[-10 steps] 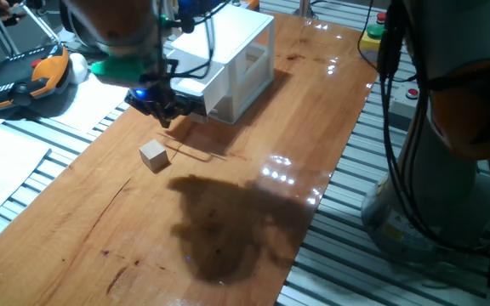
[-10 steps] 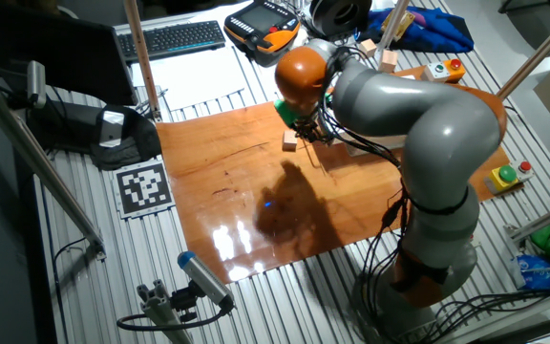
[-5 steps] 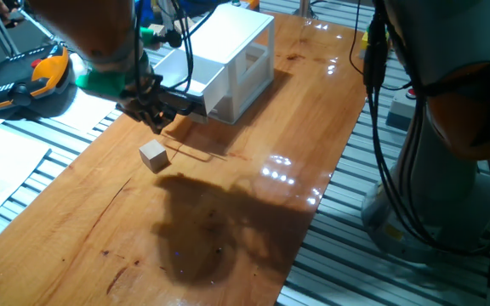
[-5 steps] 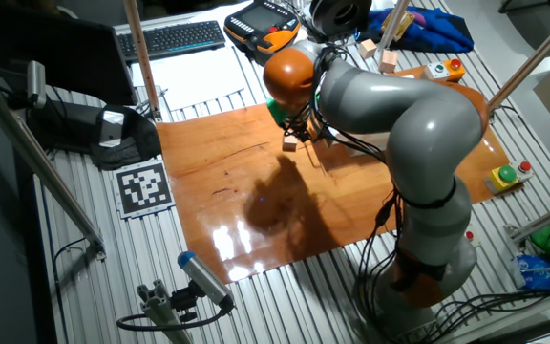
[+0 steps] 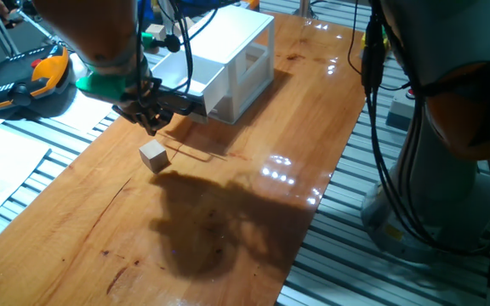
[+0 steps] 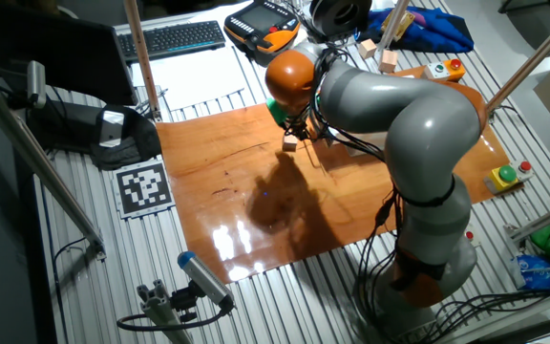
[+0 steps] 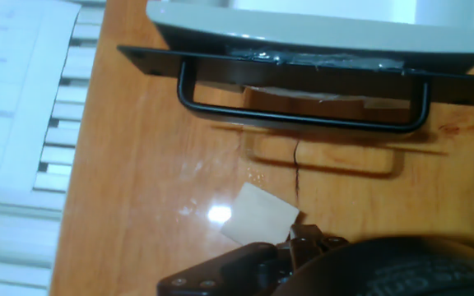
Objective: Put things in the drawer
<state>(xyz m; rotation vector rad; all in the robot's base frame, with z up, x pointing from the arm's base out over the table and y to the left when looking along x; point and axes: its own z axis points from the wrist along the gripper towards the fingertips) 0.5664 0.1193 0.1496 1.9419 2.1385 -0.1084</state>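
Since the earlier frames your gripper point(image 5: 150, 119) shifted off the drawer point(image 5: 179, 72) front toward the cube point(image 5: 153, 156), jaws shut; you had the drawer pulled open, the cube loose on the worktop point(image 5: 228, 212) near its left edge, nothing stowed.

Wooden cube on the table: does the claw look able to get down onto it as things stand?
Probably yes. The wooden cube lies alone on bare table, apart from the open drawer, and the claw hangs just above it with nothing between them.

Overhead glare, dark shadow on table point(image 5: 253, 127)
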